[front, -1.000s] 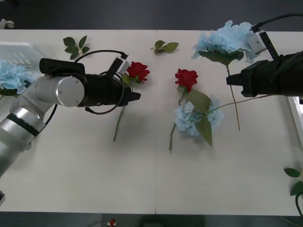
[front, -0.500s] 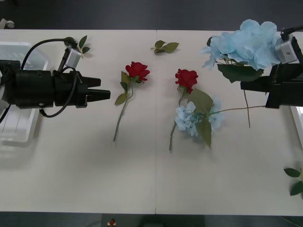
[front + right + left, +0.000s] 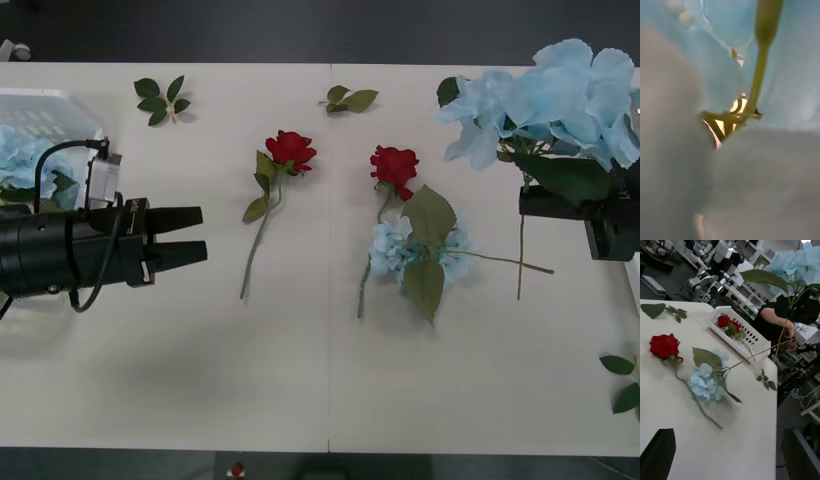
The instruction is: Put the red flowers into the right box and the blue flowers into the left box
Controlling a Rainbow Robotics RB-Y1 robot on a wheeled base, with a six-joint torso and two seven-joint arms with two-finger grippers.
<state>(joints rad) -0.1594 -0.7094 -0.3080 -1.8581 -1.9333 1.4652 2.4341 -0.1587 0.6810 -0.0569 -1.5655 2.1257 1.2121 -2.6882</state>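
Your left gripper (image 3: 198, 234) hovers with fingers apart beside the left box (image 3: 40, 105). The nearest red rose (image 3: 290, 149) lies ahead, its stem running toward you. Your right gripper (image 3: 530, 202) clamps a blue hydrangea (image 3: 545, 100) aloft.

Red flowers (image 3: 290, 150) deep red, green stems. Blue flowers (image 3: 560, 100) pale blue, broad green leaves. Left box (image 3: 40, 105) white, translucent, slotted. Right box (image 3: 752, 339) white. Bench (image 3: 300, 370) cream. Left tool (image 3: 190, 233) black.
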